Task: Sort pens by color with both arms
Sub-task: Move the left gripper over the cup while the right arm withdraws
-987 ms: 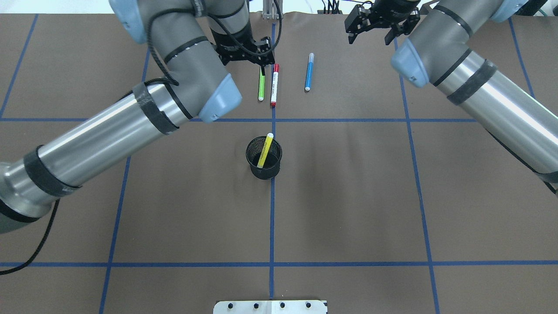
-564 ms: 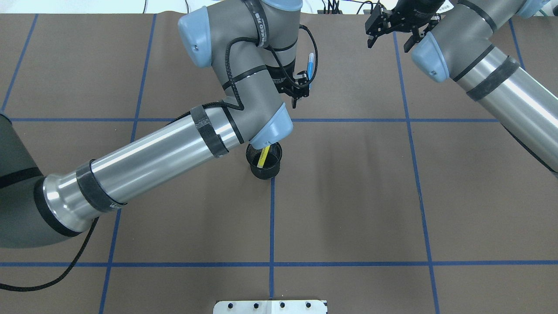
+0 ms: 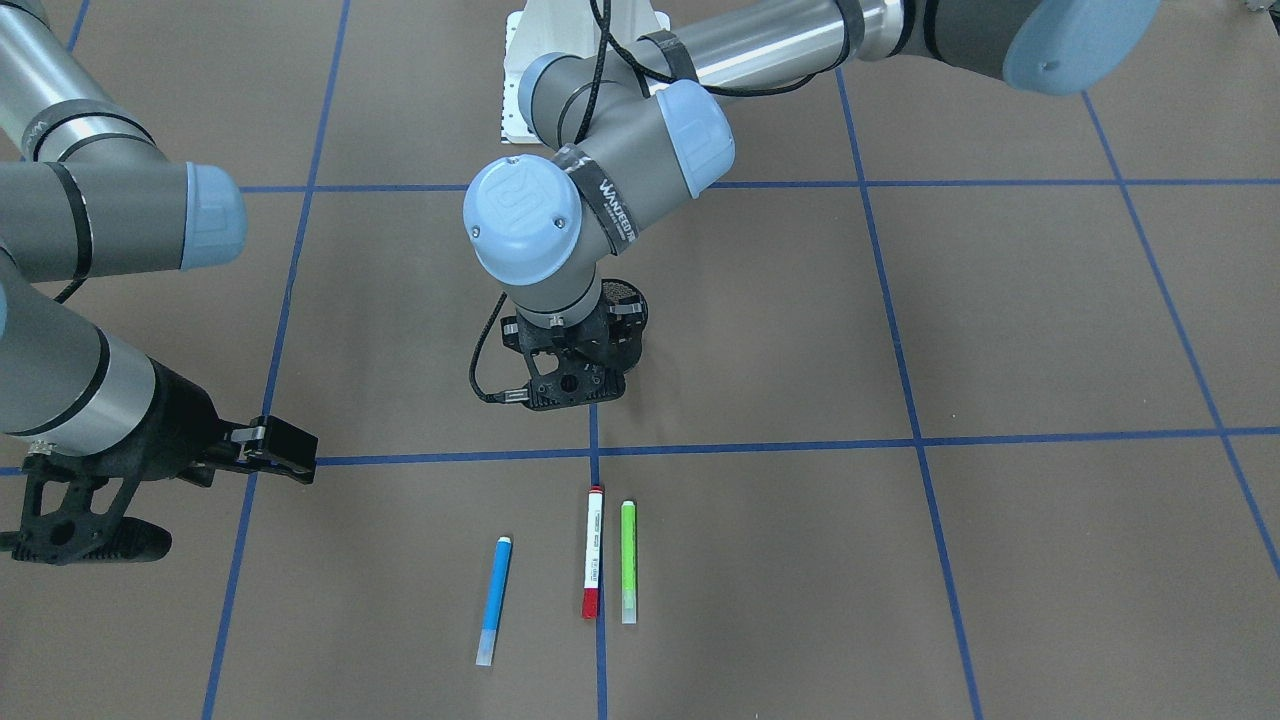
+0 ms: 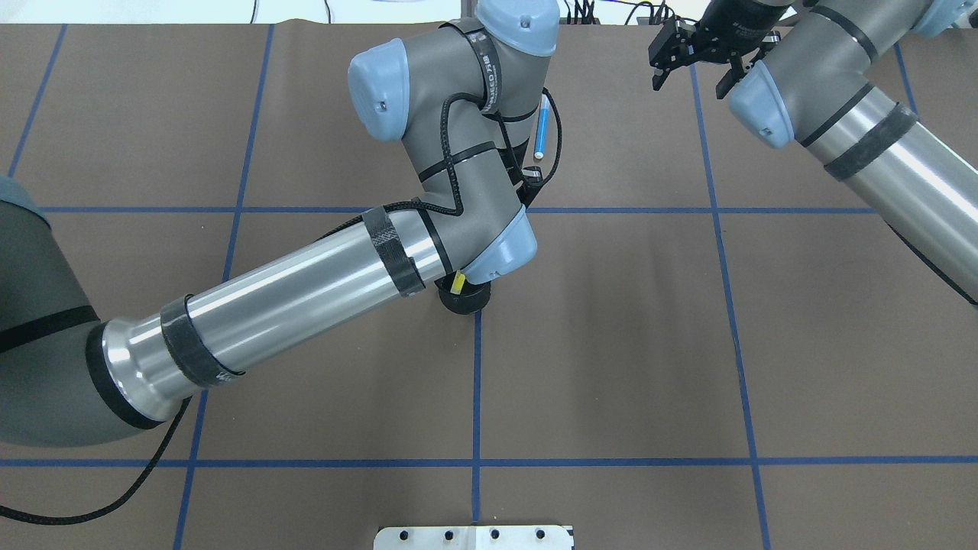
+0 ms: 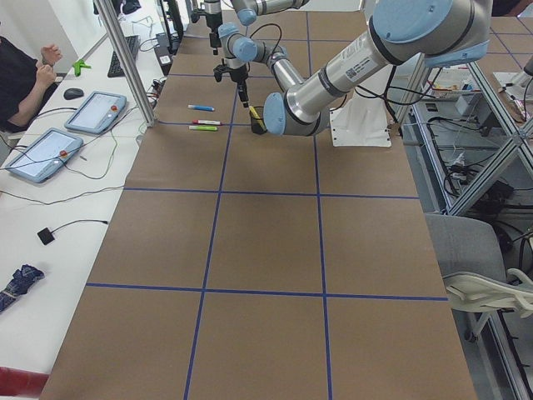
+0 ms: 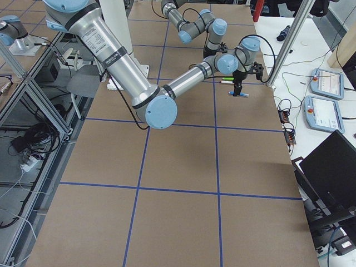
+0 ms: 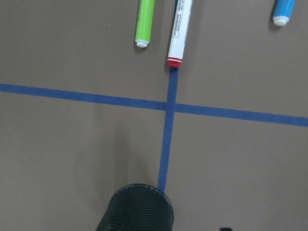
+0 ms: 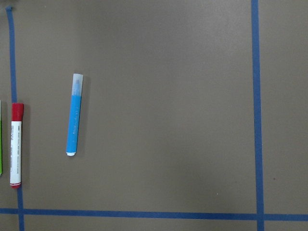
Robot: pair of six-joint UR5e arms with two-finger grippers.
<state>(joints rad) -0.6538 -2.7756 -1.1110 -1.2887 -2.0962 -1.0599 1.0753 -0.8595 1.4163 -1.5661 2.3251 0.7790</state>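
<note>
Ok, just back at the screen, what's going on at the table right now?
The left gripper hangs close by the black mesh cup, which holds the yellow pen; I cannot tell whether its fingers are open. The blue pen, the red-capped white pen and the green pen lie flat on the table beyond the cup, none being held. The right gripper hovers open and empty near the table's far edge.

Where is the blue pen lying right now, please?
In the front-facing view, the blue pen lies flat left of the red-capped pen, apart from it.
</note>
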